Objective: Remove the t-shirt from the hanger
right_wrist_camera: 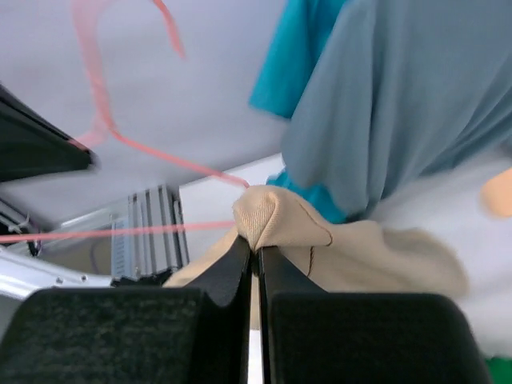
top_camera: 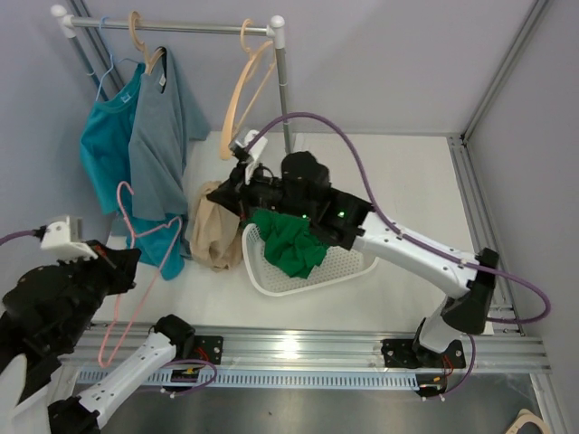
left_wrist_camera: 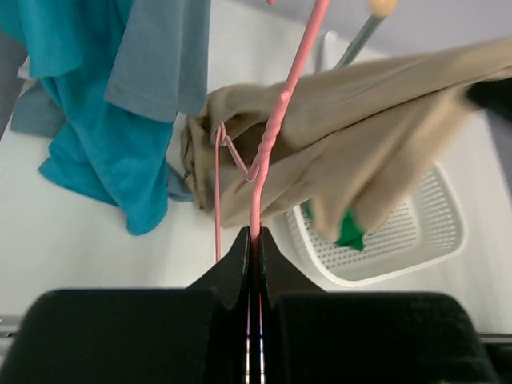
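Note:
A beige t-shirt (top_camera: 213,237) hangs bunched between the rack and the white basket; it also shows in the left wrist view (left_wrist_camera: 352,144) and the right wrist view (right_wrist_camera: 352,248). A pink wire hanger (top_camera: 136,237) is free of it, in my left gripper (top_camera: 116,262), which is shut on the hanger's wire (left_wrist_camera: 276,120). My right gripper (top_camera: 220,194) is shut on a fold of the beige t-shirt (right_wrist_camera: 268,220) at its top. The hanger's twisted neck is clear of the shirt.
A clothes rack (top_camera: 172,27) at the back left holds a teal shirt (top_camera: 104,136), a grey-blue shirt (top_camera: 158,136) and an empty wooden hanger (top_camera: 246,86). A white perforated basket (top_camera: 339,267) holds a green garment (top_camera: 289,242) beside the beige shirt.

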`<state>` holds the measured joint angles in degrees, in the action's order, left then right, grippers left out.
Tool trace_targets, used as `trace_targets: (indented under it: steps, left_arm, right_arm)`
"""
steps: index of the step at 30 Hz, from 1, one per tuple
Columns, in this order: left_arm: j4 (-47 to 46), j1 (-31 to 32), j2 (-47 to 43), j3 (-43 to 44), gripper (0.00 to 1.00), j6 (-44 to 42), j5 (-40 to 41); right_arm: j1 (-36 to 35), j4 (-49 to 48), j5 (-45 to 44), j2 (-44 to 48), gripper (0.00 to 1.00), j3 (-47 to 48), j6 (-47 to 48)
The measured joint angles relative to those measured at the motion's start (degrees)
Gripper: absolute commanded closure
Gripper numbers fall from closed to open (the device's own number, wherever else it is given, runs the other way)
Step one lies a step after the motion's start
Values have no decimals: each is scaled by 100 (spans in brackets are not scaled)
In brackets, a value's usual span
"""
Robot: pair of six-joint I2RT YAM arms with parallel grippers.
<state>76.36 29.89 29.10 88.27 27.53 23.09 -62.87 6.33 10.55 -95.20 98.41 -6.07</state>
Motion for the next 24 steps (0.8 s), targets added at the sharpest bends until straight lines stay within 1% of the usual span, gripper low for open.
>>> trace_targets:
  steps: [4, 7, 10, 15, 21, 24]
  left_arm:
    - [-94, 0, 238, -365, 99, 2, 212]
    - [-341, -2, 404, -431, 99, -9, 361]
    - [-601, 0, 496, -428, 99, -46, 518]
    - [-892, 0, 671, -411, 99, -92, 704]
    - [-1410, -2, 828, -564, 99, -122, 769]
    - [-1679, -35, 925, -667, 99, -155, 684]
  right_arm:
    - [46, -448, -48, 625, 100, -87, 385]
    - [214, -730, -66, 901, 100, 205, 614]
    - [553, -988, -105, 951, 100, 693, 750]
    - [1073, -1252, -273, 739, 100, 1567, 894]
    - [1690, -1237, -299, -96, 100, 2986, 863]
    - [1976, -1117, -251, -236, 100, 3093, 767]
